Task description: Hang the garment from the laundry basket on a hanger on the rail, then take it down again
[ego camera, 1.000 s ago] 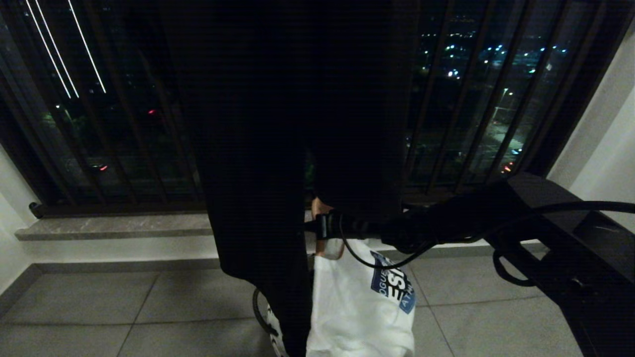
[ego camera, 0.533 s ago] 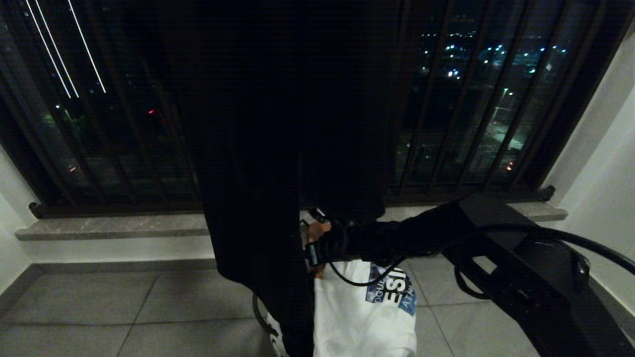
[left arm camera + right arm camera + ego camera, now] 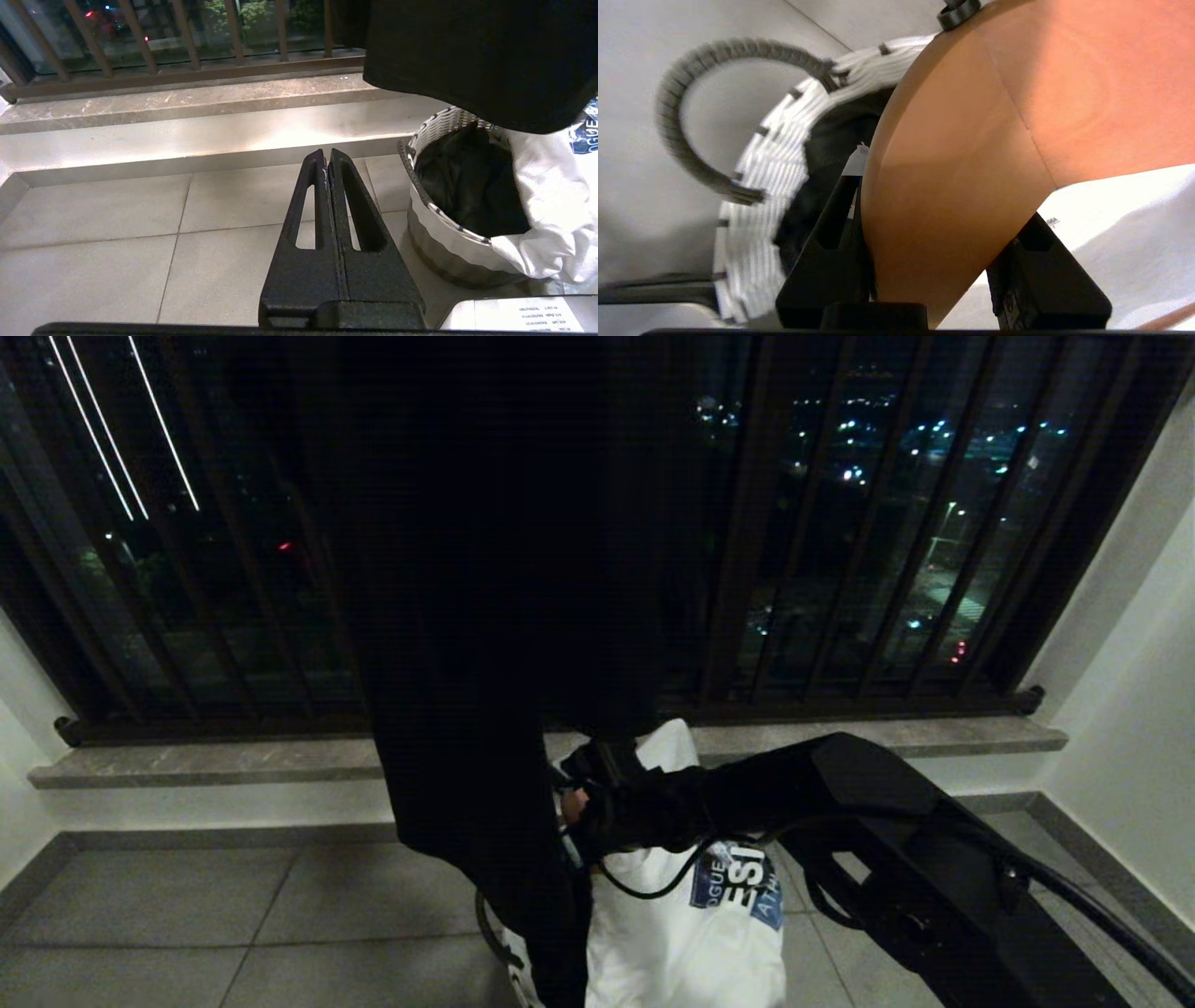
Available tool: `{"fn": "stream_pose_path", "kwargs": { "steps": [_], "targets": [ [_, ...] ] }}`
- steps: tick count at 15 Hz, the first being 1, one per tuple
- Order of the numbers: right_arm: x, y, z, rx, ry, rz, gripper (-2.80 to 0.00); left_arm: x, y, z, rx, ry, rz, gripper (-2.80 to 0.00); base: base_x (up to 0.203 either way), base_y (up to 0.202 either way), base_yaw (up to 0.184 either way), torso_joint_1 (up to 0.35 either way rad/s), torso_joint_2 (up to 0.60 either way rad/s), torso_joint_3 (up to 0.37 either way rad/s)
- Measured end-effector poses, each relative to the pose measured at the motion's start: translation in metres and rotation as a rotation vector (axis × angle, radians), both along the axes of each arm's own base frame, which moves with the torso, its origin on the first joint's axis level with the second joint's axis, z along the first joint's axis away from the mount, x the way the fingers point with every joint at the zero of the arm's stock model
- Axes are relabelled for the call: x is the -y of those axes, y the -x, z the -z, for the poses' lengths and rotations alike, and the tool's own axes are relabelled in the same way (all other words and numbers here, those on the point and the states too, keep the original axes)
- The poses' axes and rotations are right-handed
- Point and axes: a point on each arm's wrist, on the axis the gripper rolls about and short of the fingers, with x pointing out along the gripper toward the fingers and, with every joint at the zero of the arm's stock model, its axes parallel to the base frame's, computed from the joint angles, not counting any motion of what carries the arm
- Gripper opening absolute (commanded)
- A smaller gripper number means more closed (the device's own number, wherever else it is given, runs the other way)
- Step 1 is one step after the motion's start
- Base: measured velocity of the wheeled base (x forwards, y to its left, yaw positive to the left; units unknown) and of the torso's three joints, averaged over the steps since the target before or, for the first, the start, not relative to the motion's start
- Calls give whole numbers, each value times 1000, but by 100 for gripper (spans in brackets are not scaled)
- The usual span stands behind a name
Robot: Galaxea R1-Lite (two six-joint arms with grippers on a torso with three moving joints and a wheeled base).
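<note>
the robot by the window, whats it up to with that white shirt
The right gripper is clamped on a wooden hanger that carries the white shirt, holding it just above the laundry basket on the tiled floor. A dark garment hangs in front of the window. The left gripper is shut and idle beside the basket.

The white garment bears a blue patch reading partly "OGUE", "ESI".

Home balcony — barred window, tiled floor, laundry basket.
</note>
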Motion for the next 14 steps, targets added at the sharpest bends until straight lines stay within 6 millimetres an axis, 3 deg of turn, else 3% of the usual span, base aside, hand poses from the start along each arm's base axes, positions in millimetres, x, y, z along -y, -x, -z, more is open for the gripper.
{"fn": "stream_pose_path", "kwargs": {
  "steps": [9,14],
  "targets": [
    [-19,5,22,86,192,-105,-280,0,0,0,0,0,0,-280,0,0,0,0,0,0],
    [-22,5,26,100,205,-119,-280,0,0,0,0,0,0,-280,0,0,0,0,0,0]
  ]
}}
